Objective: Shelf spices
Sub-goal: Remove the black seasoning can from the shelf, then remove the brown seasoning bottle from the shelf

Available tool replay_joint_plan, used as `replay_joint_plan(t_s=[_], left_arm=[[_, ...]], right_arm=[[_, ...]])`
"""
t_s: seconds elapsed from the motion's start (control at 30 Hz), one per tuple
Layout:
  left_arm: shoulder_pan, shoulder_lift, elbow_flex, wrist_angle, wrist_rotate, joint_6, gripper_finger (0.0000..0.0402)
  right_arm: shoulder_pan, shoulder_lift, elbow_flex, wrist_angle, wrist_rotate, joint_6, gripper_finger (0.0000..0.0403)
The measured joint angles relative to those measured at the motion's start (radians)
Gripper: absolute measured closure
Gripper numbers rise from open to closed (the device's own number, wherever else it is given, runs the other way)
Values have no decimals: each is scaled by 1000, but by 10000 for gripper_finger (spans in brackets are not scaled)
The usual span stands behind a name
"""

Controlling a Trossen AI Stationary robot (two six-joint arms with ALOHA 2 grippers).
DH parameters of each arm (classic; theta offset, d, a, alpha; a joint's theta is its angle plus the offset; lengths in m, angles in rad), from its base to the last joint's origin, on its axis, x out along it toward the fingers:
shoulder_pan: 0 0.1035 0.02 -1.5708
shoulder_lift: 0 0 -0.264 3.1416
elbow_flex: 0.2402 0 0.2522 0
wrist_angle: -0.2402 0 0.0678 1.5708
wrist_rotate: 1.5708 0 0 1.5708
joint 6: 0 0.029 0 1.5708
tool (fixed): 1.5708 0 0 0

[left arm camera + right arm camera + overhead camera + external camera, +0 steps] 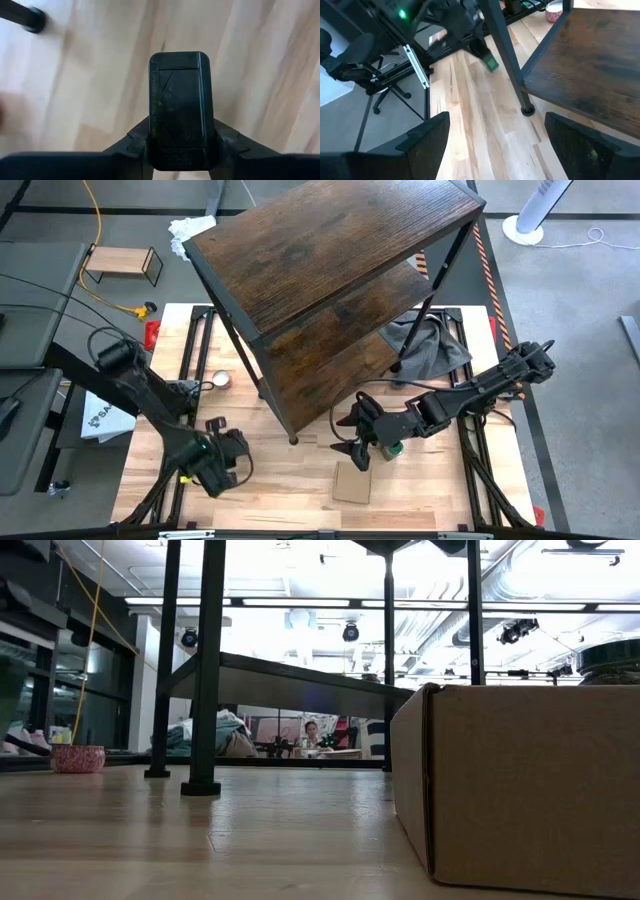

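Note:
The shelf (330, 270), dark wood-grain boards in a black frame, stands on the far half of the table; its legs (205, 670) rest on the wood. My left gripper (232, 452) is at the near left, shut on a dark boxy spice container (180, 100), whose lower end shows green in the right wrist view (491, 64). My right gripper (352, 450) hangs open in front of the shelf, with nothing between its fingers (427, 145). A green-lidded jar (392, 448) stands beside the right wrist. It is the only other spice in view. My left gripper pinches the dark container between its two fingers, one on each long side (152, 135). The container lies along the fingers and reaches out past them. In the right wrist view the gripper slants downward and the container's free end (491, 64) points at the table.
A brown cardboard box (352, 482) lies near the table's near edge, just below my right gripper. A small pink bowl (220, 380) sits left of the shelf. A grey cloth (430, 345) lies under the shelf's right side. Bare wood (290, 480) stretches between the arms.

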Motion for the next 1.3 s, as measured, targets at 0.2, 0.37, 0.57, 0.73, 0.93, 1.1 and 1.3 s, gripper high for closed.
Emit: replay_joint_plan(t_s=[0.2,0.37,0.57,0.73,0.93,1.1,1.3], left_arm=[[8,38,0,107,65,-23,185],[12,-28,1,103,78,-44,152],[16,-140,1,-14,48,-99,148],[16,-218,1,-128,-56,-214,147],[16,-258,1,-166,-136,-309,147],[22,-261,1,-163,-136,-322,147],[31,-261,1,-156,-82,-358,147]], right_arm=[[-2,-13,0,-2,-18,-27,80],[-6,-21,0,-29,-25,-61,80],[-21,-26,126,-396,189,-9,80],[-82,-27,210,-671,544,140,80],[-277,11,173,-623,500,201,80],[-428,79,172,-494,467,167,80],[-538,165,172,-306,385,150,80]])
